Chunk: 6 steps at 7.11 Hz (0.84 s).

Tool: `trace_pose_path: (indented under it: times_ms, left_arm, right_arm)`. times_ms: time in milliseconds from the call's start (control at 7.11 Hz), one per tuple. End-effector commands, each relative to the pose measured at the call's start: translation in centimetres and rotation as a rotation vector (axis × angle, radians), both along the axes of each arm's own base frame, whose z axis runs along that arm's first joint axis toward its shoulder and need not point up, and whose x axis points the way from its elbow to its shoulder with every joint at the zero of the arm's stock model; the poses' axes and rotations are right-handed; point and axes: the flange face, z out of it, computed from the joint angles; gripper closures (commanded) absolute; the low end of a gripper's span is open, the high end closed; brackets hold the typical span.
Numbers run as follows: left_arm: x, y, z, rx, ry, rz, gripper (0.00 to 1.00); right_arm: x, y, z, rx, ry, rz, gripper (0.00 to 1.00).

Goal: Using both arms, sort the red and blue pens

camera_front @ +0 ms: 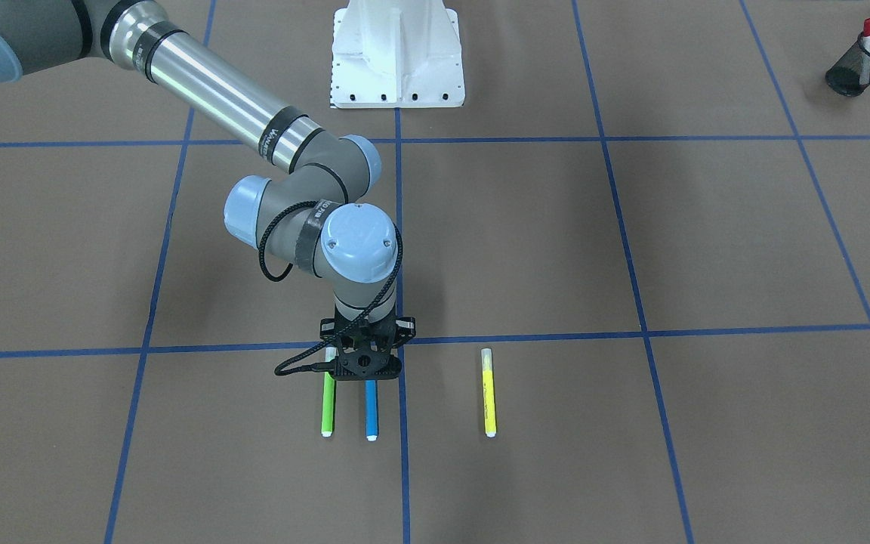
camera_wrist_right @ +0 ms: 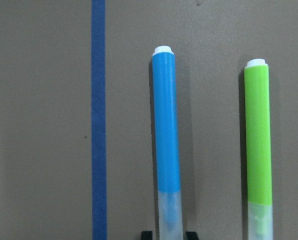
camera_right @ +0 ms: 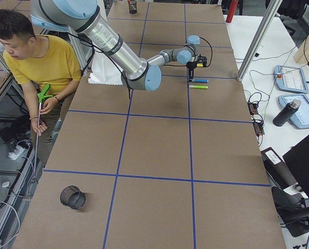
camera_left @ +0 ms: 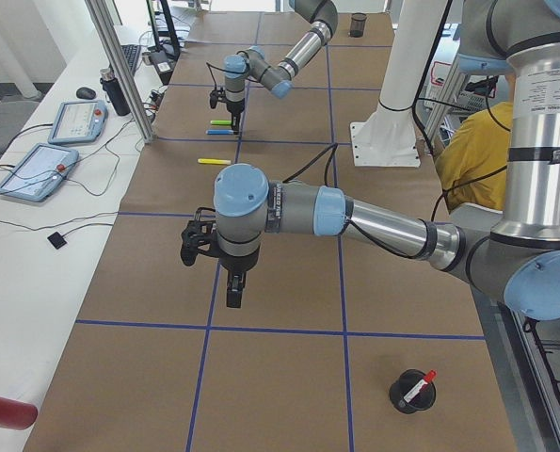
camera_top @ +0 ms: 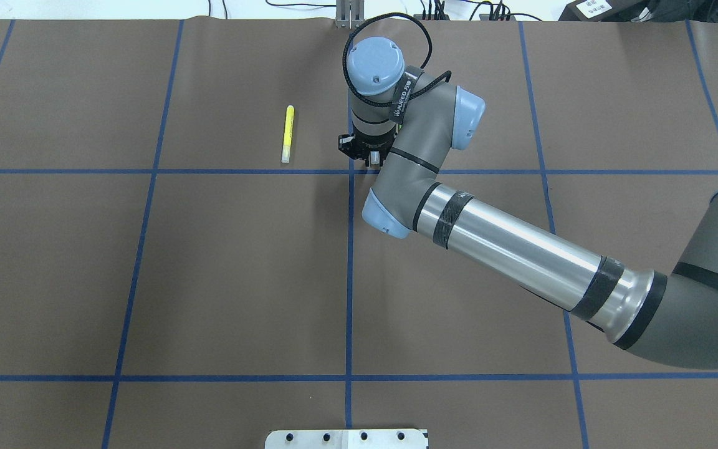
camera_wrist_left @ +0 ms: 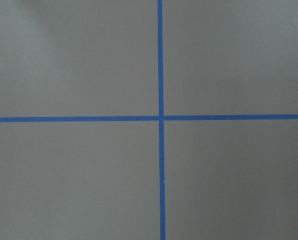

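The blue pen [camera_front: 371, 412] lies on the brown table beside a green marker [camera_front: 327, 408]. My right gripper [camera_front: 363, 366] points straight down over its capped end. In the right wrist view the blue pen [camera_wrist_right: 166, 130] runs up the frame, and its clear cap sits between my two black fingertips [camera_wrist_right: 146, 234], which stand a little apart from it: the right gripper [camera_wrist_right: 169, 234] is open. The red pen [camera_front: 867, 45] stands in a black mesh cup [camera_front: 854, 64] at the table's corner. My left gripper [camera_left: 231, 290] hangs above bare table; I cannot tell if it is open.
A yellow marker [camera_front: 488, 393] lies to the blue pen's other side. The white pedestal [camera_front: 397, 53] stands at the robot's edge. A second mesh cup [camera_right: 72, 197] sits at the table's right end. A person in a yellow shirt [camera_right: 40, 67] sits beside the robot.
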Motion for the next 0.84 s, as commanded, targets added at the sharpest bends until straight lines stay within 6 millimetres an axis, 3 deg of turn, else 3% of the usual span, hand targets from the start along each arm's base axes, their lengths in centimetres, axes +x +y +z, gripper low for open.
trace_pose_path:
  times_ms: [0,281,704]
  left_arm:
    - [-0.01,0.04,0.07,-0.001,-0.001,0.0,0.0]
    - [0.01,0.1,0.13,-0.002,0.0,0.0,0.0]
    - [0.01,0.11,0.06,-0.001,0.0,0.0,0.0]
  right_arm:
    - [-0.1,-0.08,0.58,-0.001,0.009,-0.005,0.66]
    - [-0.2,-0.16,0.7,0.003,0.013,-0.013,0.68]
    - [-0.24,-0.19,0.2,0.005,0.01,-0.012,1.0]
